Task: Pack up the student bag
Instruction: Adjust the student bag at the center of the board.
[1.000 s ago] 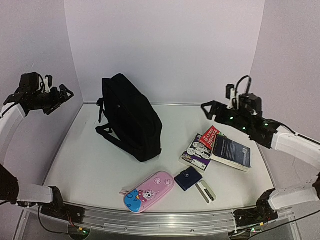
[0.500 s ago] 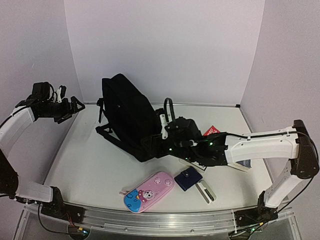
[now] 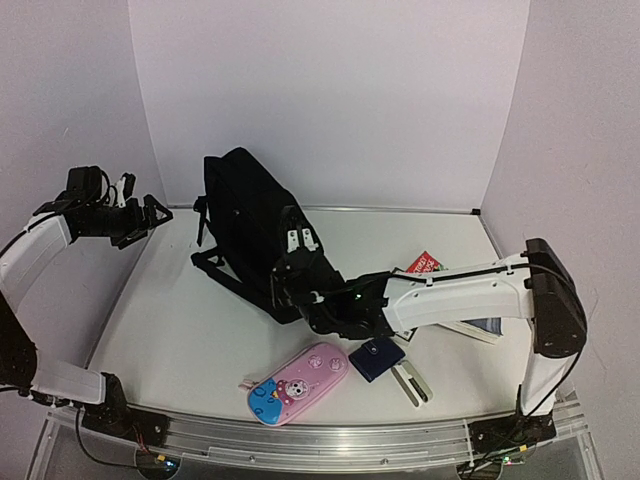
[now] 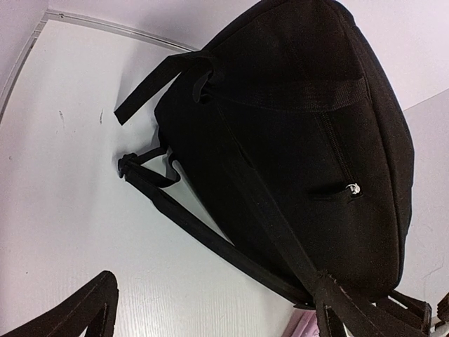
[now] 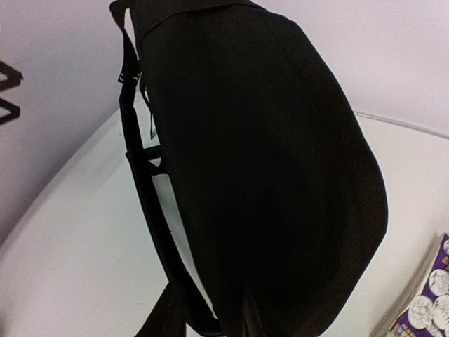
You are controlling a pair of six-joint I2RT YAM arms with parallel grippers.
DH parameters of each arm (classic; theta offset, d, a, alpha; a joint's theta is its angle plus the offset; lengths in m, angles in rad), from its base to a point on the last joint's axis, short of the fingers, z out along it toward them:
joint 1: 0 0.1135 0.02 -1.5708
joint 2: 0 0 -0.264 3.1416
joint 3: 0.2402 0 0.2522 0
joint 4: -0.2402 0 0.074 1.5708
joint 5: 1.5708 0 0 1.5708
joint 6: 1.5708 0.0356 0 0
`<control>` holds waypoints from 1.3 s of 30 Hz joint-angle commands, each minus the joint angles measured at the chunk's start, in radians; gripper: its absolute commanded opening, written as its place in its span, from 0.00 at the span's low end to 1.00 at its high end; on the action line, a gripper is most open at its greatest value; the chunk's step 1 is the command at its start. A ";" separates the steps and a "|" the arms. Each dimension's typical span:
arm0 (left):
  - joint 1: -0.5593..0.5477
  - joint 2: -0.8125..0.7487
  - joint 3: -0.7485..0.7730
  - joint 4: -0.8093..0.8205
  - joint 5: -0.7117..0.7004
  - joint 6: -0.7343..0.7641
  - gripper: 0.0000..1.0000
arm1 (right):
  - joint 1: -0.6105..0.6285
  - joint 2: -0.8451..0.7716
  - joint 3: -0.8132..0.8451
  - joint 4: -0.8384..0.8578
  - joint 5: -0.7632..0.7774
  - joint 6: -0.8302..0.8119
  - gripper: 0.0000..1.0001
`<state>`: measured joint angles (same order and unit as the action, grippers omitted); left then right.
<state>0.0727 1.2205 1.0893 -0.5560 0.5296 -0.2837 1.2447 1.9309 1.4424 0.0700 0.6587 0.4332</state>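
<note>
The student bag (image 3: 250,220) is a big black backpack lying at the back left of the table, straps trailing to its left. My right arm reaches across the table, and my right gripper (image 3: 284,283) is pressed against the bag's near lower corner. In the right wrist view the bag (image 5: 259,154) fills the frame and its cloth puckers toward the bottom edge, where the jaws pinch it; the dark fingertips just show there. My left gripper (image 3: 152,215) hovers wide open left of the bag, holding nothing. The bag's (image 4: 295,140) zipper pull and straps show in the left wrist view.
A pink-and-blue pencil case (image 3: 298,383), a navy wallet (image 3: 376,358) and a small white-and-green item (image 3: 411,383) lie near the front edge. A red book (image 3: 424,262) and other books sit partly hidden behind my right arm. A cartoon-covered book (image 5: 428,302) lies right of the bag.
My right arm swung from the back right across the table to the bag's near corner, and its jaws closed there. My left gripper dropped and moved right toward the bag, staying open.
</note>
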 commanded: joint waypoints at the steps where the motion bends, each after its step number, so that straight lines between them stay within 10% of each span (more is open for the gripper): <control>1: -0.003 -0.023 -0.009 0.055 0.032 0.034 0.97 | -0.001 0.026 0.062 0.009 0.086 -0.055 0.01; 18: -0.114 -0.102 -0.025 0.251 0.220 0.100 0.97 | -0.231 -0.435 -0.370 0.104 -0.554 -0.365 0.00; 30: -0.132 0.182 0.181 0.289 0.217 0.156 0.99 | -0.324 -0.510 -0.487 0.099 -0.645 -0.372 0.00; 39: -0.135 0.293 0.225 0.352 0.264 0.383 0.81 | -0.325 -0.536 -0.527 0.112 -0.651 -0.356 0.00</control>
<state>-0.0582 1.4976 1.2572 -0.2782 0.7660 -0.0443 0.9245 1.4409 0.9299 0.1490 0.0182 0.0752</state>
